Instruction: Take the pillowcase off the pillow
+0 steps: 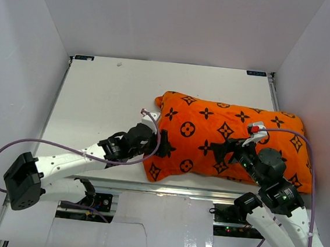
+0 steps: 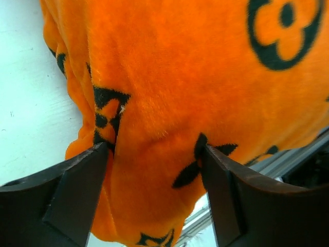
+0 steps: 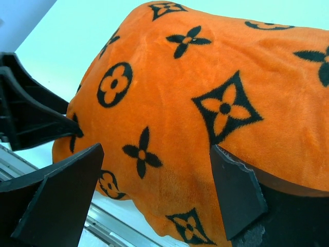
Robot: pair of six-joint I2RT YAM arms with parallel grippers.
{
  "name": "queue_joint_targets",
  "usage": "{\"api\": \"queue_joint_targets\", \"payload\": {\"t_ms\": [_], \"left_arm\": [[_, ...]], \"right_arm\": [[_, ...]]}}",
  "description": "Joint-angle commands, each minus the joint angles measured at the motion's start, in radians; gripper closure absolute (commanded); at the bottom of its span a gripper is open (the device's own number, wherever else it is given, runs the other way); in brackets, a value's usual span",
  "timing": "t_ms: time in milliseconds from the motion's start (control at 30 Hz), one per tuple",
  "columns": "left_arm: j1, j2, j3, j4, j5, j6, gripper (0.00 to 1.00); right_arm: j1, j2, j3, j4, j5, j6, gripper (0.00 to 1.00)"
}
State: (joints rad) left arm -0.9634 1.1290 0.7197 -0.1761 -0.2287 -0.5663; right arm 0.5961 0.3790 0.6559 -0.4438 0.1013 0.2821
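Note:
The orange pillowcase [image 1: 211,134] with black flower and diamond motifs lies stuffed full on the right half of the table. The pillow is hidden inside it. My left gripper [image 1: 161,146] is at the cover's near left corner. In the left wrist view the gripper [image 2: 154,149] stands open, and the plush pillowcase [image 2: 180,77] bulges between its two fingers. My right gripper [image 1: 232,150] rests over the near middle of the cover. In the right wrist view it [image 3: 157,149] is open wide above the pillowcase [image 3: 205,92], holding nothing.
The white table [image 1: 109,95] has white walls on three sides. A metal rail [image 1: 164,190] runs along its near edge, just under the cover's front. Purple cables loop from both arms. One left finger [image 3: 31,118] shows at the left of the right wrist view.

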Motion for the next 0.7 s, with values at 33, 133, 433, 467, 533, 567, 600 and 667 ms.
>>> {"api": "queue_joint_targets", "payload": {"t_ms": [33, 133, 433, 467, 533, 567, 600, 667], "left_arm": [[0.008, 0.043, 0.031, 0.055, -0.009, -0.01, 0.45], [0.014, 0.019, 0.014, 0.061, -0.026, -0.026, 0.69], [0.031, -0.289, 0.058, -0.296, -0.285, -0.217, 1.0], [0.031, -0.313, 0.076, -0.331, -0.347, -0.231, 1.0], [0.034, -0.351, 0.101, -0.454, -0.406, -0.274, 1.0], [0.034, -0.38, 0.113, -0.483, -0.429, -0.279, 1.0], [0.035, -0.393, 0.138, -0.537, -0.458, -0.279, 1.0], [0.034, -0.417, 0.164, -0.586, -0.483, -0.28, 1.0]], "right_arm": [[0.002, -0.023, -0.022, 0.063, -0.012, -0.014, 0.1], [0.002, -0.006, -0.027, 0.065, -0.005, -0.015, 0.1], [0.002, 0.133, 0.046, 0.123, -0.091, 0.031, 0.09], [0.004, 0.173, 0.068, 0.123, -0.091, 0.029, 0.09], [0.002, 0.21, 0.082, 0.11, -0.091, 0.011, 0.09], [0.004, 0.233, 0.082, 0.105, -0.091, 0.003, 0.09], [0.004, 0.238, 0.065, 0.105, -0.091, 0.005, 0.09], [0.004, 0.238, 0.027, 0.14, -0.091, 0.008, 0.09]]}}
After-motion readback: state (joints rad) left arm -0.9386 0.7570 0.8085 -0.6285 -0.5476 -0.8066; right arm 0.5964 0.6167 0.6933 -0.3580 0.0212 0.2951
